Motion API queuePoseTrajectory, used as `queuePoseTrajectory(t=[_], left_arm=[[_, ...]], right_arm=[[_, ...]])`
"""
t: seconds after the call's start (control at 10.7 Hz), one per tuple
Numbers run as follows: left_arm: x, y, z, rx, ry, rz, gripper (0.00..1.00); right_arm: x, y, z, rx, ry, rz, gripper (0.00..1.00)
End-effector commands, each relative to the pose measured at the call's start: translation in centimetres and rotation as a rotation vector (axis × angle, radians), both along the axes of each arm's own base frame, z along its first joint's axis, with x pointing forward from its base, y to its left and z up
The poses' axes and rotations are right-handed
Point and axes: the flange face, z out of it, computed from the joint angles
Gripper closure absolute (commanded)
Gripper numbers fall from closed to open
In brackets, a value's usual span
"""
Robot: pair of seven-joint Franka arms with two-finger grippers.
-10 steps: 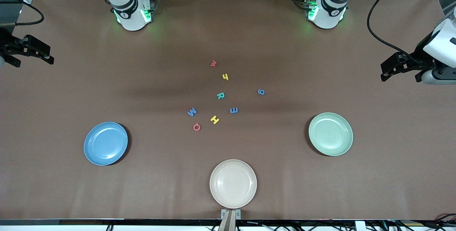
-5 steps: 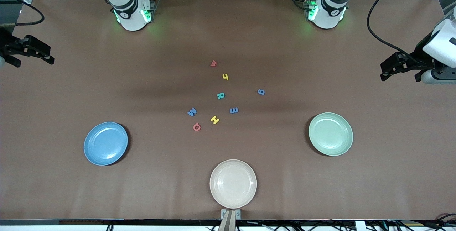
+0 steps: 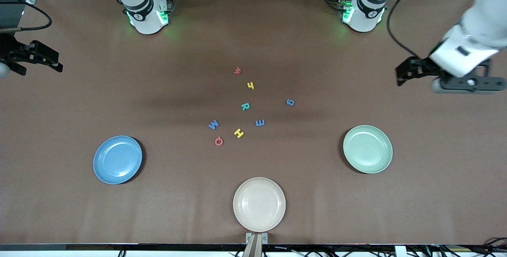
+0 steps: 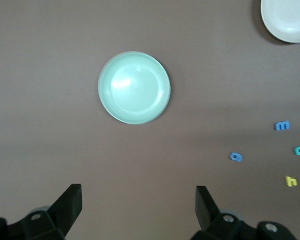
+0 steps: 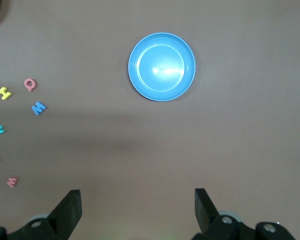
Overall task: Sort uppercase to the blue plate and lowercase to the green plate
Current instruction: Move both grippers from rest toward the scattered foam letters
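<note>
The letters lie loose mid-table. The uppercase ones are teal R (image 3: pixel 245 106), blue M (image 3: pixel 214 124), yellow H (image 3: pixel 238 133) and red Q (image 3: pixel 218 141). The lowercase ones are red m (image 3: pixel 237 70), yellow h (image 3: pixel 250 85), blue g (image 3: pixel 290 102) and blue m (image 3: pixel 260 122). The blue plate (image 3: pixel 117 159) stands toward the right arm's end, the green plate (image 3: pixel 367 149) toward the left arm's end; both hold nothing. My left gripper (image 3: pixel 412 74) (image 4: pixel 139 205) hangs open over bare table beside the green plate (image 4: pixel 134 87). My right gripper (image 3: pixel 39 67) (image 5: pixel 138 205) hangs open at the table's edge, with the blue plate (image 5: pixel 161 66) in its view.
A cream plate (image 3: pixel 259 204) sits near the front edge, nearer the camera than the letters. Both arm bases stand along the table's back edge. A black cable loops above the table at the left arm's end.
The left arm has swung inward from the table's end toward the letters. The right gripper has shifted only slightly. No letter or plate has moved.
</note>
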Motion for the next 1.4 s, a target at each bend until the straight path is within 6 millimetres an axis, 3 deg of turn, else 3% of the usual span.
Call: queuePoseTrajectory(t=[0.0,0.19,0.37,0.56,0.75,0.84,0.94,1.03,1.31], left_arm=[[-1.1,-3.9,-3.7,0.014,0.042,0.069,0.0],[-2.5,-6.4,-6.7,0.015,0.05,0.13,0.0],[-4.2,-9.7,-10.0,0.022,0.064,0.222,0.0],[-5.6,-11.0,-14.1,-0.03,0.122,0.362,0.0],[-7.6,-13.2,-18.3,-0.042,0.102,0.42,0.0],[-8.3,-13.8,-20.4,-0.06,0.08,0.46,0.0],[-8.4,-14.5,-22.5,-0.077,0.078,0.524,0.0],[-9.1,-16.6,-24.6,-0.074,0.092,0.577,0.0],[-9.4,-18.9,-30.3,-0.06,0.088,0.705,0.0]], right_arm=[[-0.5,0.2,-1.3,0.011,0.03,0.01,0.0],[0.1,1.7,-4.3,0.012,0.046,0.033,0.0],[1.5,4.1,-9.3,0.01,0.06,0.063,0.0],[3.6,7.0,-13.7,0.015,0.099,0.105,0.0],[5.9,10.5,-19.5,0.058,0.113,0.128,0.0],[6.6,12.4,-21.2,0.068,0.105,0.158,0.0],[6.4,15.9,-22.2,0.06,0.107,0.218,0.0],[6.4,18.3,-23.6,0.044,0.112,0.26,0.0],[7.2,22.3,-27.8,0.043,0.091,0.312,0.0]])
